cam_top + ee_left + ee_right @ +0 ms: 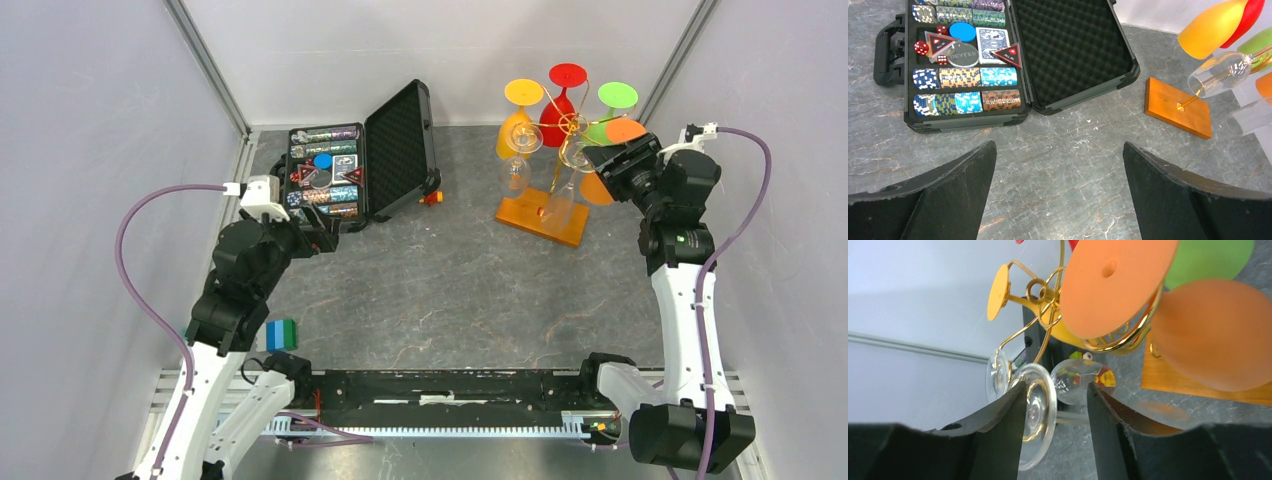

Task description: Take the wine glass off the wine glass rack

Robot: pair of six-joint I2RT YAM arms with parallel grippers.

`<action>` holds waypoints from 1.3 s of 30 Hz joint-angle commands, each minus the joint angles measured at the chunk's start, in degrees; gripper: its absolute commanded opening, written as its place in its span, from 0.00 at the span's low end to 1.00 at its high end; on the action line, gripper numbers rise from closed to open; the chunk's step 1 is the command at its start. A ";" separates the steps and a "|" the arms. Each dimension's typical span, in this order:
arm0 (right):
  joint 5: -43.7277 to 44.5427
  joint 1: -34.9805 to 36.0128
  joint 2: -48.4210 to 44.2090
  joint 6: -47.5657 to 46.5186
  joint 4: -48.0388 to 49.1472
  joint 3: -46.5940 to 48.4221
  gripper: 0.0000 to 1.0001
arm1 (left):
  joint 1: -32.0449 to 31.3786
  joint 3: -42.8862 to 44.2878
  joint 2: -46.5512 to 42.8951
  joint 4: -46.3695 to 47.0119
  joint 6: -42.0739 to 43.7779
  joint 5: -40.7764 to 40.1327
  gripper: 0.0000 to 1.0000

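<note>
The wine glass rack [573, 126] is gold wire on an orange-brown wooden base [541, 216], standing at the back right. Several glasses hang upside down from it, some clear, some coloured. My right gripper [603, 160] is up at the rack's right side. In the right wrist view it [1056, 390] is open around a clear wine glass: the round foot [1042, 415] lies against the left finger, and the thin stem [1073, 416] crosses the gap. The bowl [1080, 382] shows beyond the tips. My left gripper [1059, 146] is wide open over bare table, holding nothing.
An orange foot [1113, 285], an orange bowl [1213, 335] and a green bowl [1210, 260] crowd close above and right of my right fingers. An open black case of poker chips [360, 165] lies at the back left. Small blue and green blocks [281, 334] sit by the left arm.
</note>
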 commanded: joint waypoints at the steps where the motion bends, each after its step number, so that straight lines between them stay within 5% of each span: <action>1: -4.89 -0.50 -0.31 0.94 2.33 0.42 0.54 | -0.08 0.56 0.83 1.97 0.59 -1.69 1.00; 9: 0.69 -0.76 -1.96 0.61 1.20 -1.01 0.43 | -0.08 0.20 1.85 3.11 0.03 -2.69 1.00; 21: 2.44 -0.85 -3.82 2.18 2.44 -1.09 0.39 | -0.08 -4.37 -4.92 8.66 0.67 -3.74 1.00; 26: 1.59 -0.85 -3.51 3.04 2.11 -0.88 0.24 | -0.08 -4.11 -4.42 8.21 1.12 -4.16 1.00; 34: 0.36 -0.85 -3.25 5.39 4.40 -2.30 0.29 | -0.08 -4.80 -4.76 8.43 1.38 -4.45 1.00; 39: 2.13 -0.80 -4.27 4.49 3.59 -1.75 0.14 | -0.03 -4.72 -4.90 8.21 1.56 -5.11 1.00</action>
